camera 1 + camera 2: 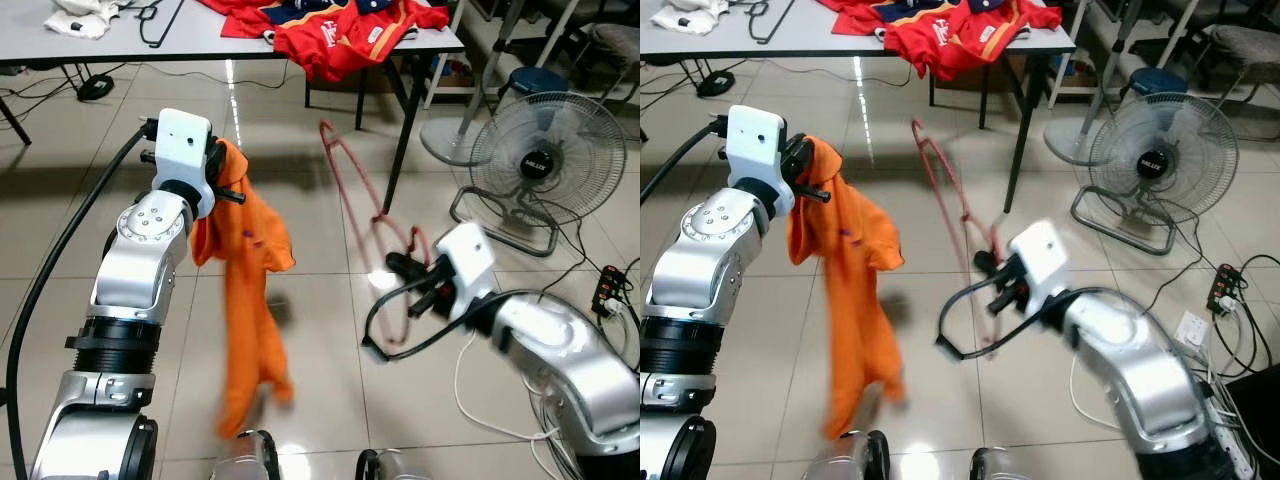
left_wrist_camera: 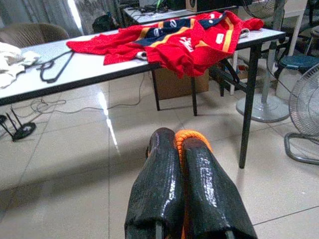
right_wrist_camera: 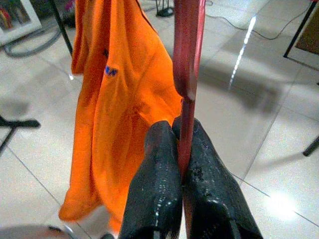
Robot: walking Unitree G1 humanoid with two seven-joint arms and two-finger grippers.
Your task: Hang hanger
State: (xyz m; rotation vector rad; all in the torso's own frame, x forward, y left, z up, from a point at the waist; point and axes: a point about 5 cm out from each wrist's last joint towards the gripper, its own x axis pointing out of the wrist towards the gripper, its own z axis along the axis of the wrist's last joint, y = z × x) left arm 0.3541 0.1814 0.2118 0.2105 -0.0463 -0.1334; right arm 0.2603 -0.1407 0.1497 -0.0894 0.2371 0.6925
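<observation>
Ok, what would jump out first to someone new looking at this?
The orange shirt dangling from the left pincer, shut on its fabric at the robot's left. Next, the red hanger, clamped in the right pincer and raised beside the shirt. Behind, red jerseys spill over the table edge.

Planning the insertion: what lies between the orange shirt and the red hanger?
Only bare floor tile, seen from the left eye view, separates the orange shirt and the red hanger.

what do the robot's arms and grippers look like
Both arms are silver metal with rounded joint housings and black ribbed collars. Each wrist carries a white boxy camera block. A thick black cable loops along each arm. The left gripper and right gripper each have two long, glossy black fingers.
</observation>
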